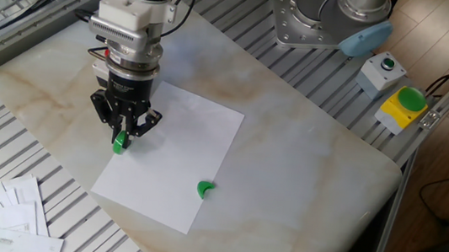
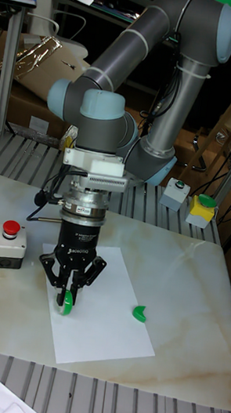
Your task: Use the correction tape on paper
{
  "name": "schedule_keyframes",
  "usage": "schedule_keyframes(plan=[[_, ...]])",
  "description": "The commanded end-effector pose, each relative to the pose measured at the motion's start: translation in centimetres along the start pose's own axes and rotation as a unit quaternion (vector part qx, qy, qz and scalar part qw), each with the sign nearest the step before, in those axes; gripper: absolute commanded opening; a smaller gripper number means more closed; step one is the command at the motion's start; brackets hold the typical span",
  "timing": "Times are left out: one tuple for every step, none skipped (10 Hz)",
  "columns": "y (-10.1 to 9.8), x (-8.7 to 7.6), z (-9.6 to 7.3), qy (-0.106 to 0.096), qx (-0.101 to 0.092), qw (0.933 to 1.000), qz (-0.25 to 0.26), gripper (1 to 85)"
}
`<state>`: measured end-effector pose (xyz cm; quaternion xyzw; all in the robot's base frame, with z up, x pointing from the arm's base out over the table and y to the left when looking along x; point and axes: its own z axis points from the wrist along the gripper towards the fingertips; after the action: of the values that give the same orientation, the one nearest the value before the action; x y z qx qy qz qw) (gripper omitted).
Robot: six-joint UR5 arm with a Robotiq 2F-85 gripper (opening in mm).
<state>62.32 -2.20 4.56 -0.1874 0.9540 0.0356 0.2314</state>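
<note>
While my black two-finger gripper (image 1: 123,134) pinches the small green-wheeled plastic correction tape (image 1: 121,141) at the left edge of the large blank white paper sheet (image 1: 178,159), I judge it light, rigid and slick. I take it by its flat sides; its tip seems to touch the sheet, though I cannot confirm. Thin paper may slide.

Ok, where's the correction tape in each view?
Fixed view: correction tape left of centre, between the gripper fingers, over the paper's left edge.
Tall fixed view: lower left of centre, same grip.
Shared landmark: green crescent piece on the paper.
</note>
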Motion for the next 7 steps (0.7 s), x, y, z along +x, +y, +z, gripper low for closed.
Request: schedule_keyframes(plan=[[0.12, -0.6, 0.06, -0.012, -0.006, 0.9999, 0.008, 1.7], [0.09, -0.74, 0.24, -0.015, -0.007, 0.9998, 0.007, 1.7], [0.03, -0.86, 0.45, -0.017, -0.006, 0.9998, 0.006, 1.7], [-0.04, -0.95, 0.62, -0.019, -0.006, 0.9998, 0.005, 1.7], [-0.01, -1.11, 0.67, -0.02, -0.006, 0.9998, 0.005, 1.7], [0.02, -1.31, 0.72, -0.02, -0.006, 0.9998, 0.004, 1.7], [0.07, -1.55, 0.81, -0.02, -0.006, 0.9998, 0.005, 1.7]])
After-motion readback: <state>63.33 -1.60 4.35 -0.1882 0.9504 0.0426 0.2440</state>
